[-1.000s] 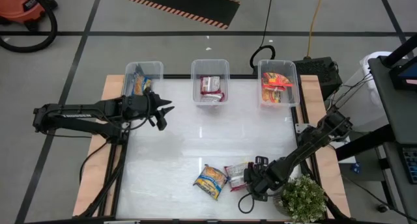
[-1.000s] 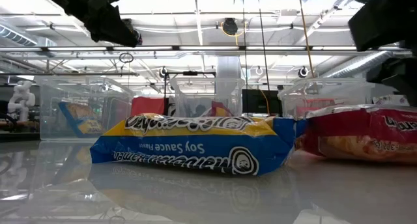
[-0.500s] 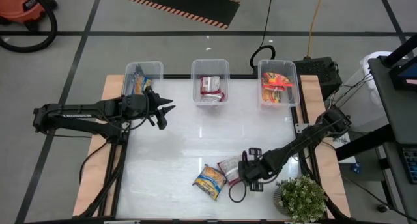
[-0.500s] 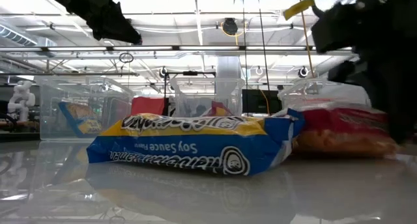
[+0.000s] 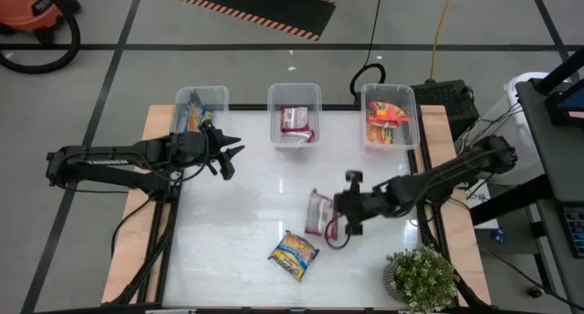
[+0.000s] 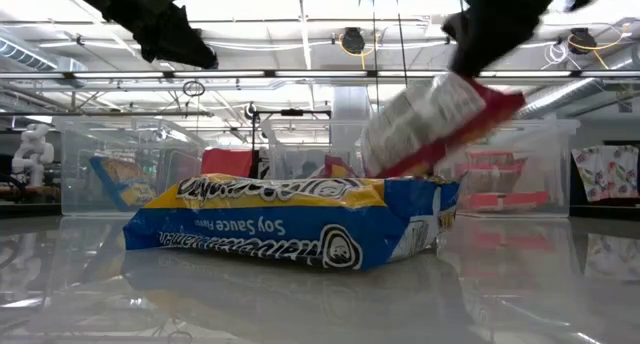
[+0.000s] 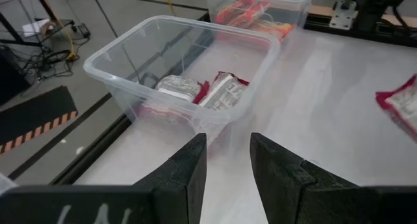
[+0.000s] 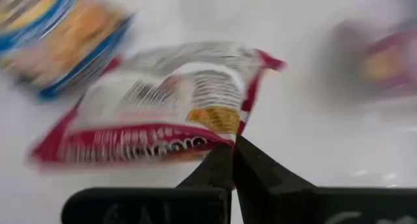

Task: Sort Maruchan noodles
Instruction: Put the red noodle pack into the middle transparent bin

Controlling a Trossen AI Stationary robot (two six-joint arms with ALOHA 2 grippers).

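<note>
High view shows the white surface [image 5: 246,195] with three clear bins along its far edge: left bin [image 5: 200,109], middle bin [image 5: 295,113] and right bin [image 5: 391,117], each holding packets. The right end effector [image 5: 335,215], fingers pressed together, pinches a maroon-and-white packet [image 5: 318,212] lifted off the surface, apparently by one edge. The left end effector [image 5: 229,153] hovers near the left bin, fingers partly spread, empty. A blue-and-yellow packet [image 5: 294,254] lies flat nearby.
</note>
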